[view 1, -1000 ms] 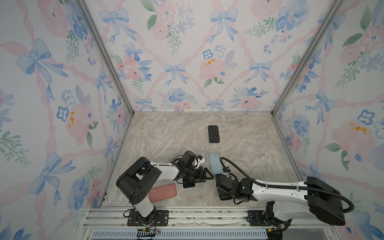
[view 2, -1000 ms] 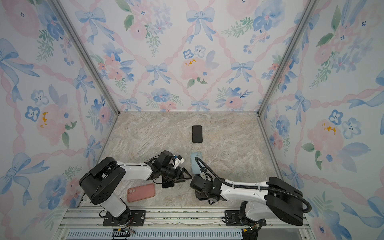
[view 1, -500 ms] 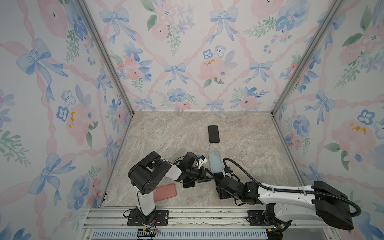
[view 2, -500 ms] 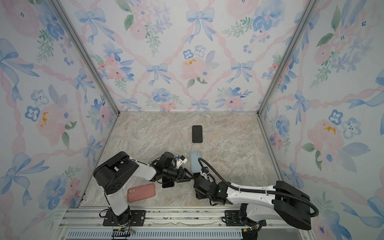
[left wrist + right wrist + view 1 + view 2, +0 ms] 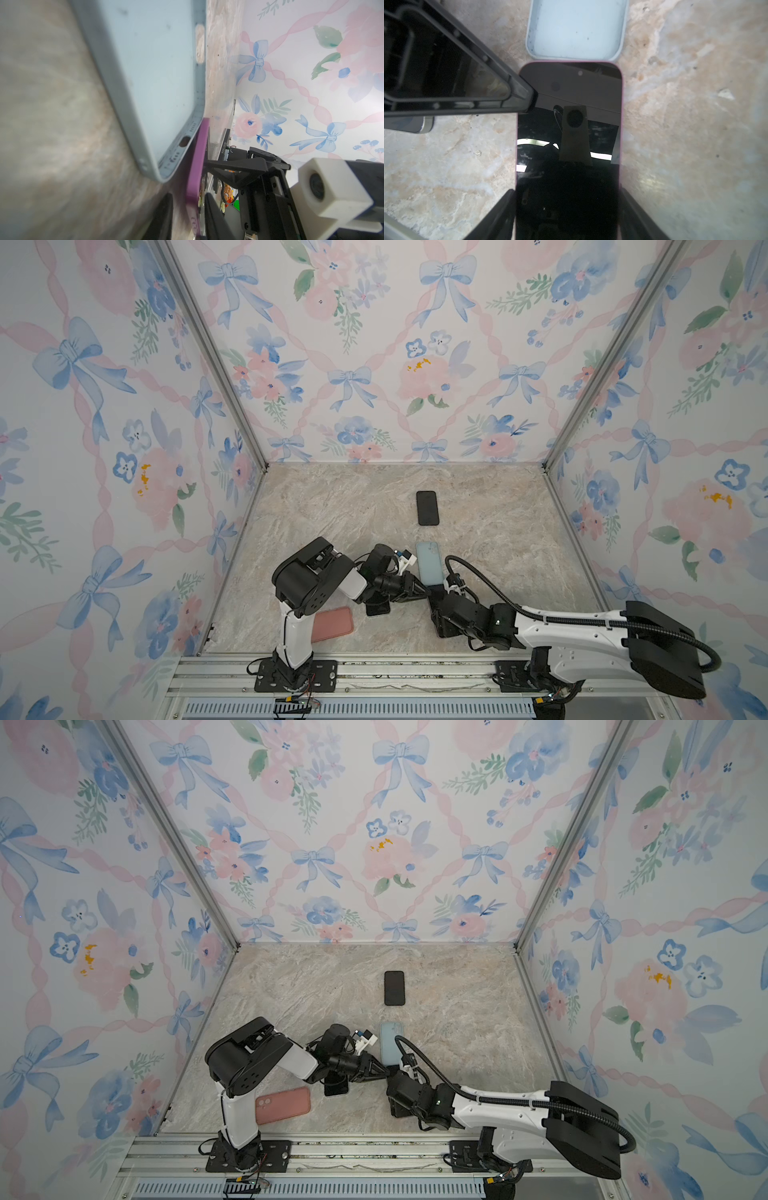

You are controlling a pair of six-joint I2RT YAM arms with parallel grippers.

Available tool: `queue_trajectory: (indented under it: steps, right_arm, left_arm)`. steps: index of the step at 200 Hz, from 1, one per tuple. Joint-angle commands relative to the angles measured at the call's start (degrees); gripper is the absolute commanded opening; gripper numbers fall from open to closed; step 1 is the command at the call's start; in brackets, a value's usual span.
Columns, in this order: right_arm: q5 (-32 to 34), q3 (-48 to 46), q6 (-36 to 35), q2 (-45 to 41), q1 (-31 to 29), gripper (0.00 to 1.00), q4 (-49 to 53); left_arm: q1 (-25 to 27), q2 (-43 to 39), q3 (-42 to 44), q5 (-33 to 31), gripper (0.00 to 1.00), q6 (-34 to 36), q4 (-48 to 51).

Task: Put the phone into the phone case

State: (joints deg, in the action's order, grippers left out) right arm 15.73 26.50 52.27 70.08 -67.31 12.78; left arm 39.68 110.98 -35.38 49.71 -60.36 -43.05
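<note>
**Phone held at the rim of the blue case**

At the left of the bench point(image 5: 498, 531), near its front edge, a pink case point(image 5: 332, 624) lies flat, partly hidden behind the left arm. Just right of it, a dark phone point(image 5: 377, 609) lies under that arm's wrist. The left tool point(image 5: 188, 194) reaches rightward and straddles one long edge of the phone point(image 5: 569, 93), with one finger over the screen and one beneath. I cannot tell whether it pinches the edge or only brackets it.

The phone, pink-rimmed and screen up, is near the front middle of the bench. Its top end is at the rim of the light blue phone case point(image 5: 428, 568), not inside it. The case lies hollow side up.

Farther back, in line with the case, a black phone point(image 5: 427, 508) lies alone, well apart. From the right, the right tool point(image 5: 566, 192) clamps the phone across its width, a finger pressed against each long side.
</note>
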Motion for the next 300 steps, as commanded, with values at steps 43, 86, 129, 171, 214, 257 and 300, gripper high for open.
queue_trajectory:
  steps: [43,86,129,171,214,257,300]
  right_arm:
    - [-2.5,-1.8,0.6,1.4,-1.0,0.58,0.9]
    - [-2.5,-1.2,0.2,1.9,-1.1,0.58,1.1]
    - [-1.1,-0.3,-0.3,0.2,-1.2,0.62,4.0]
    - [1.4,3.9,-2.1,-2.7,-1.1,0.83,10.5]
    - [4.4,10.7,-2.4,-6.9,-0.6,0.93,18.6]
    - [3.2,11.9,4.7,-16.0,3.9,0.92,20.1]
    - [-5.2,2.3,15.6,-30.4,13.1,0.84,10.2]
  left_arm:
    - [-0.2,1.5,-0.4,-1.4,0.22,-1.5,-3.1]
    - [0.3,1.5,-0.2,-1.3,0.18,-2.1,-4.1]
    - [0.2,-0.5,0.8,-1.1,0.14,-2.3,-4.3]
    - [0.0,-2.1,1.4,-1.1,0.08,-2.8,-4.3]
    - [-0.3,-6.0,2.2,-1.3,0.06,-4.3,-4.3]
    - [-1.2,-10.9,1.4,-1.9,0.0,-7.3,-4.3]
    - [-4.2,-14.5,-0.4,-2.9,0.0,-10.2,-4.4]
